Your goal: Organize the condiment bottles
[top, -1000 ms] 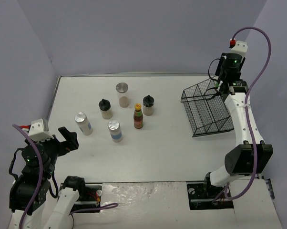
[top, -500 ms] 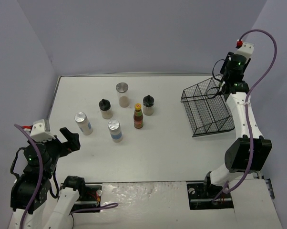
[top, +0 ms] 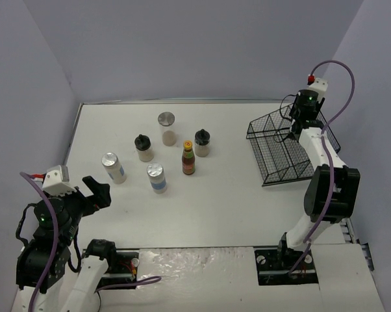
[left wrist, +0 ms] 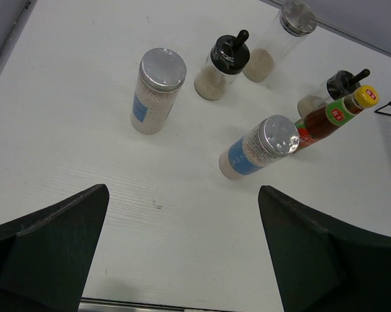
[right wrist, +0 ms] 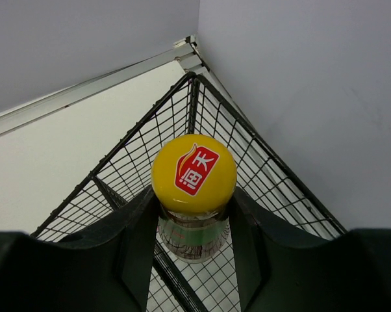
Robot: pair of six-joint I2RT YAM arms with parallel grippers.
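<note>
Nearest, the left gripper (left wrist: 182, 260): fingers spread wide, nothing between them, hanging high over the flat white table (left wrist: 65, 130) at the front left. Tilted toward the bottles, likely to reach for the next one.

A bit farther, the left shaker (top: 113, 167) and the middle shaker (top: 156, 177). Both round and see-through, with blue labels, pale grains inside and shiny silver lids. Tiny holes in the lid of the middle shaker. Standing up straight and apart, so with room for fingers on each side.

Farther on, a sauce bottle (top: 188, 158): dark, thin at the neck, with a yellow top and a red and green label. To each side, the left jar (top: 143, 147) and the right jar (top: 202, 142), short and beige with black knobbed lids. Behind those, the tall shaker (top: 167, 128), clear, with a silver lid.

Farthest, at the back right, the basket (top: 280, 149), made of thin black wire in a grid. Over the basket, the right gripper (right wrist: 194, 221), squeezed tight on the neck of the second sauce bottle (right wrist: 194, 240), just under the smooth round yellow cap (right wrist: 194, 172). Held upright by the neck, probably to go down into the basket. Hard to tell if touching the wire yet
</note>
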